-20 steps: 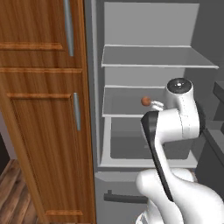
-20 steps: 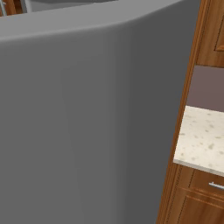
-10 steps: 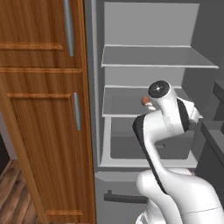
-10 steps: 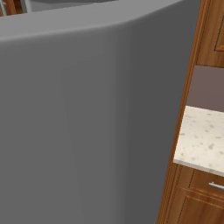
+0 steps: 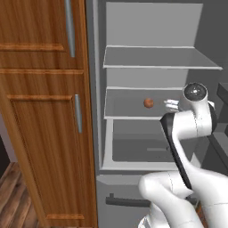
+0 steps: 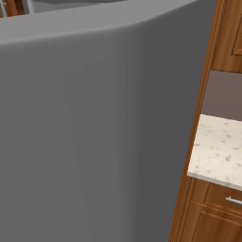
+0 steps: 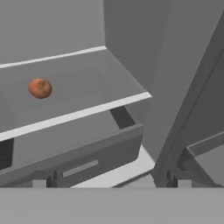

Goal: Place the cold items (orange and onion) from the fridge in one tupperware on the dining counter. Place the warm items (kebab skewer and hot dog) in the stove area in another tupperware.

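The small round reddish-brown onion [image 5: 148,103] lies on the middle grey shelf [image 5: 133,110] of the open grey fridge [image 5: 151,80], roughly midway between the shelf's left and right edges and about midway between its back edge and its front lip. In the hand view the same onion [image 7: 40,88] sits toward the left part of the shelf [image 7: 83,94], some way back from the pale front lip.

The white arm rises from the lower right of the left base view, with its hand level with the middle shelf at the shelf's right end. The two-finger gripper [image 5: 171,105] points toward the onion from the right and stands near it without touching it. The jaws stand wide apart and hold nothing (the two dark finger tips [image 7: 43,180] sit far apart at the bottom of the hand view).

Above the middle shelf is a second grey shelf [image 5: 160,58]. Below it is a grey drawer [image 5: 142,142]; its front panel [image 7: 83,164] runs under the shelf lip in the hand view.

A tall brown wooden cabinet [image 5: 44,111] with two vertical metal handles [image 5: 78,113] stands just beside the fridge on its left.

In the right base view a broad grey panel [image 6: 94,132] covers most of the frame, and a pale speckled stone counter [image 6: 217,149] over brown wooden drawers [image 6: 212,212] lies at the right edge.
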